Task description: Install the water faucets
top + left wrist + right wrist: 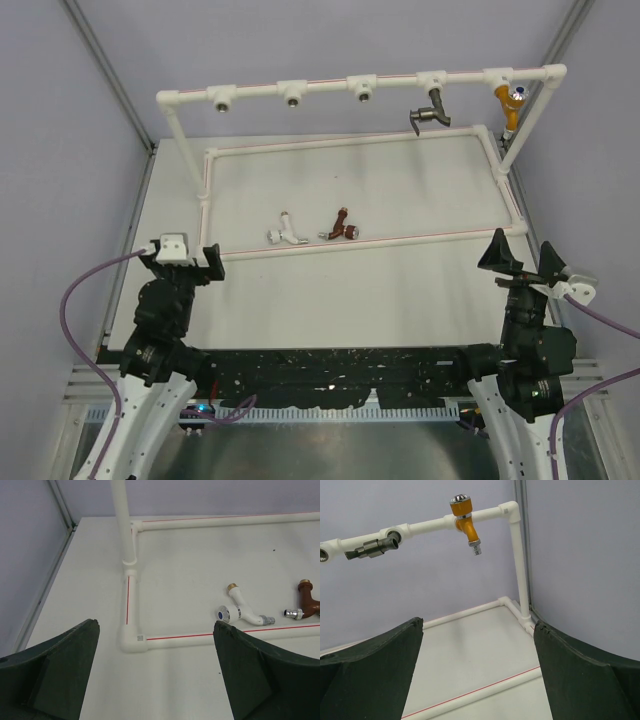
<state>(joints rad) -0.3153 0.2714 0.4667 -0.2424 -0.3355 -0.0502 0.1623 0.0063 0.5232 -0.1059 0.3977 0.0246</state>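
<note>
1. White faucet (285, 229) and reddish-brown faucet (341, 226) lie loose on the table (400, 290). Neither arm holds or touches them.
2. Nearest on the left, the left gripper (182, 258) hovers over the table just on the near side of the pipe frame's (400, 240) near-left corner. Its fingers (55, 675) are spread wide with nothing between them.
3. Nearest on the right, the right gripper (522, 258) sits on the near side of the frame's near-right corner and is angled up toward the far-right upright. Its fingers (585, 675) are also spread wide and empty.
4. Next comes the frame's near rail, white pipe with a thin red line along it. It is 1 side of a rectangle of pipe lying flat on the table.
5. Just beyond that rail, inside the rectangle and left of its middle, the 2 loose faucets lie on their sides.
   - The white one is on the left, with its blue-and-silver knob toward the near side and its brass-coloured end pointing far.
   - The reddish-brown one lies just to its right without touching it, and its silver spout end is close to the rail.
6. Farthest, a raised bar (320, 85) on 2 uprights carries 5 tee sockets.
   - The 3 on the left stand open.
   - The 4th holds a dark grey tap (430, 112).
   - The rightmost holds an orange tap (510, 100) with a silver knob.
</note>
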